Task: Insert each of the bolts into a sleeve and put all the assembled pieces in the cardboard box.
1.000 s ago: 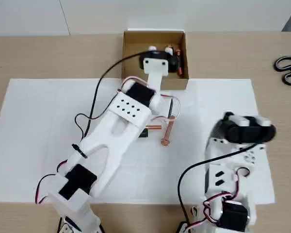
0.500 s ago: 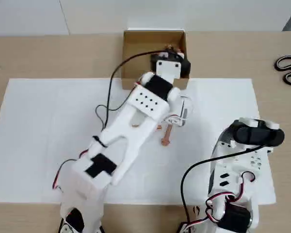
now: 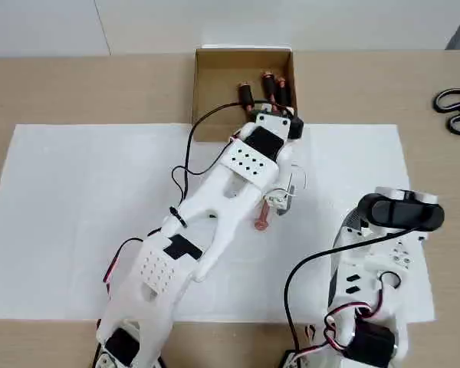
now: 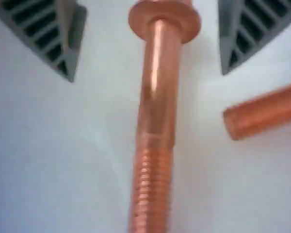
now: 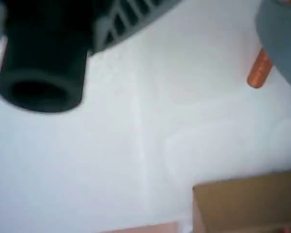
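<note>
A copper bolt (image 4: 157,97) lies on the white paper between the two grey fingers (image 4: 43,34) of my open left gripper (image 4: 148,73), its head toward the wrist. In the high view this bolt (image 3: 261,217) lies just below the left gripper (image 3: 280,199), in front of the cardboard box (image 3: 207,77). A second bolt's end (image 4: 262,116) lies beside it. Three assembled pieces (image 3: 268,84) rest in the box. A black sleeve (image 5: 41,73) hangs above the paper in my right gripper (image 5: 58,48). The right arm (image 3: 399,211) stands at the near right.
White paper (image 3: 77,207) covers most of the wooden table. Scissors (image 3: 456,107) lie at the far right edge. In the right wrist view a bolt's tip (image 5: 258,73) and the cardboard box corner (image 5: 247,204) show beyond the sleeve.
The left arm drew back from over the box and came down over the bolt on the paper, uncovering the pieces in the box. The right arm shifted slightly.
</note>
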Controlling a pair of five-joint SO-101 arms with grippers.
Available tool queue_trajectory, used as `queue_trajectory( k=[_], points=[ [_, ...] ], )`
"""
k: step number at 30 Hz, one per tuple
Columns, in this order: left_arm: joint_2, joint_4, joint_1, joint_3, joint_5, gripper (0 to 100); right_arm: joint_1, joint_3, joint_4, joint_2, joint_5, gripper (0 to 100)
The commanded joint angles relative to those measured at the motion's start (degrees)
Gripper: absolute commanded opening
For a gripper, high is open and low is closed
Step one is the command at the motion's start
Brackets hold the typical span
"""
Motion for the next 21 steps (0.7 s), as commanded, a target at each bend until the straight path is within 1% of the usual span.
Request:
queue_trajectory(
  k=[1,8,11,13,18,21],
  points=[
    [-0.3,0.6,0.3,-2.2,-0.2,19,0.6,-0.4,0.0,-0.7,0.4,0.3],
    [1.8,1.1,0.4,-2.5,0.0,19,0.6,-0.4,-0.1,-0.7,0.4,0.3],
    [3.1,1.1,1.9,-2.2,0.2,18,0.6,-0.4,-0.2,-0.7,0.4,0.3],
    [4.0,1.1,3.7,-2.4,0.2,15,0.6,-0.4,-0.2,-0.7,0.4,0.3],
    [4.2,1.0,6.2,-3.2,-0.1,0,0.6,-0.4,-0.2,-0.7,0.4,0.3],
    [3.8,1.2,5.5,-4.8,-0.1,1,0.6,-0.4,-0.2,-0.7,0.4,0.3]
  ],
)
